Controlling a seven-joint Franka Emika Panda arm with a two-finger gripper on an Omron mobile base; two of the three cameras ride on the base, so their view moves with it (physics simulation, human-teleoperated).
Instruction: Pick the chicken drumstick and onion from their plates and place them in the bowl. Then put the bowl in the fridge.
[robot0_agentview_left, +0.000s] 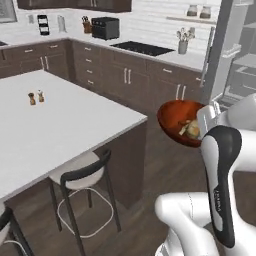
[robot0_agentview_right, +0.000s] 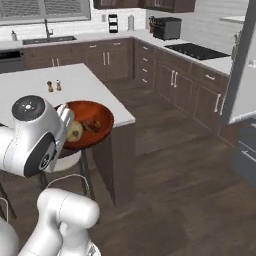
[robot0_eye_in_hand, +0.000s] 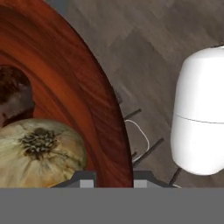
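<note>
From the left base view I see the white island counter (robot0_agentview_left: 65, 120) at the left with two small shakers (robot0_agentview_left: 36, 97) on it, a stool (robot0_agentview_left: 82, 175) under its edge, and then at the right the wooden bowl (robot0_agentview_left: 175, 120), which is lifted in the air above the dark floor, beside the white arm. Behind the bowl this view gives me the open fridge (robot0_agentview_left: 240, 60) with its pale shelves and its long bar handle (robot0_agentview_left: 207, 57), and on the back counter a black toaster (robot0_agentview_left: 105, 27) and the cooktop (robot0_agentview_left: 142, 48). In the right base view the same bowl (robot0_agentview_right: 95, 120) appears in front of the island corner, tilted so its opening faces the camera, and here I can see both foods inside: the onion (robot0_agentview_right: 74, 131) at the left, close to the arm, and the chicken drumstick (robot0_agentview_right: 92, 125) just beside it at the right. The long axis of the drumstick seems to lie about across the bowl, but which end is the bone I cannot tell. This view also shows the sink (robot0_agentview_right: 47, 39) under the window. The hand view is very close: the onion (robot0_eye_in_hand: 39, 151) lies at the lower left with its dark top turned up to the camera, the drumstick (robot0_eye_in_hand: 15, 94) is above it at the left edge, and the bowl rim (robot0_eye_in_hand: 109, 131) runs down exactly between the two dark tips of the gripper (robot0_eye_in_hand: 113, 179). The fingers are partly open and they pinch this rim, so the bowl hangs from them.
</note>
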